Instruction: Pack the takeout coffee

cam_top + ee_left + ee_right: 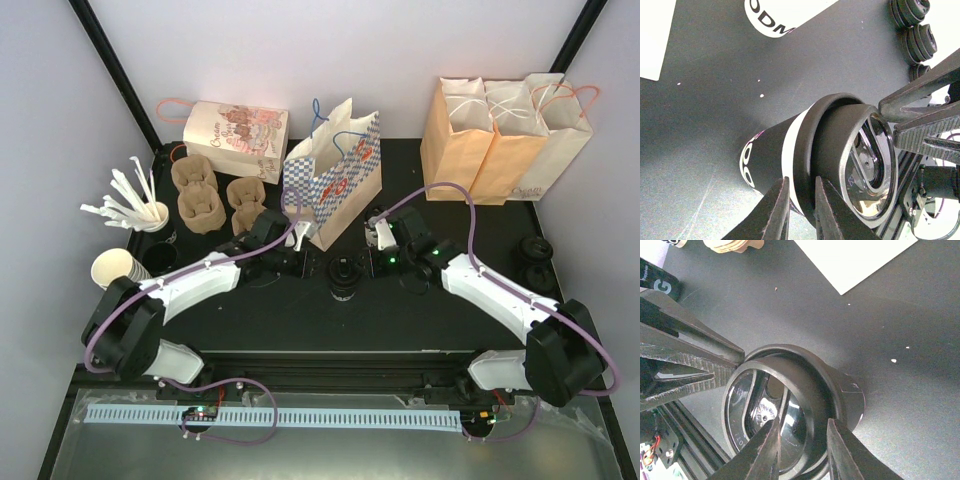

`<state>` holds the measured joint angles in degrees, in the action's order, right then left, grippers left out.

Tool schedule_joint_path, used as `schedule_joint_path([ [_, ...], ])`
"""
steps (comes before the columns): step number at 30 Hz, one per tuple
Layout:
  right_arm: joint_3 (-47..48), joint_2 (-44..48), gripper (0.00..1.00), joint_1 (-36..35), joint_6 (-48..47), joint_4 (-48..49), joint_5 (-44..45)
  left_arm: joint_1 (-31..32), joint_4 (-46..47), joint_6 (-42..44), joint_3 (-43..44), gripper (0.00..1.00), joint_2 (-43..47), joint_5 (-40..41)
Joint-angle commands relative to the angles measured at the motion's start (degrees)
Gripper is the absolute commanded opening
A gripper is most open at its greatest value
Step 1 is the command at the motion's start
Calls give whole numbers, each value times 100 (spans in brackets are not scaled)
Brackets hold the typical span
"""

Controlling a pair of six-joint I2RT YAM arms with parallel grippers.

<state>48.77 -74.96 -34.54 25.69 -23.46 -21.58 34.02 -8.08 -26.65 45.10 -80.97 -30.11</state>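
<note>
Left gripper [800, 210] first: we read its fingers as nearly together, empty beside the black lid [860, 160] on the one takeout coffee [343, 278] standing mid-table between the two arms. Left of it, well apart, we note the cup carriers [205, 195], a cup of white utensils [140, 208] and a stack of plain cups [118, 268]. Behind the coffee stands the checked paper bag [335, 175], mouth up.

Right gripper [802, 450] faces the same lid from the other side; its jaws are also close together, both fingers beside the lid. So both grippers are just beside the lid, not clamped on it.

Our judgement of the step: seating or steadying the lid before the cup goes into a bag. To do it well we would keep pressure even on both sides, press straight down and avoid tilting the cup, since a lopsided squeeze could pop the lid or tip the cup.

Further right: three tan bags [505, 140] at the back, spare lids [533, 258] near the table edge.

Hard to make out: whether the lid is fully seated all round, whether the cup holds liquid, and the cup's base, hidden in both wrist views. The printing is cut off.
</note>
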Motion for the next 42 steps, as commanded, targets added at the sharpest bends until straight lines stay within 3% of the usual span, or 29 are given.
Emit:
schedule_joint_path([
  [1,167,47,30,-45,-130,-79,-15,-7,-162,97,146,17,-210,47],
  [32,-280,-466,30,-44,-173,-34,-338,210,-491,-23,221,14,-762,39],
  [42,-366,-46,30,-46,-124,-244,-326,246,-366,-67,412,17,-816,130],
])
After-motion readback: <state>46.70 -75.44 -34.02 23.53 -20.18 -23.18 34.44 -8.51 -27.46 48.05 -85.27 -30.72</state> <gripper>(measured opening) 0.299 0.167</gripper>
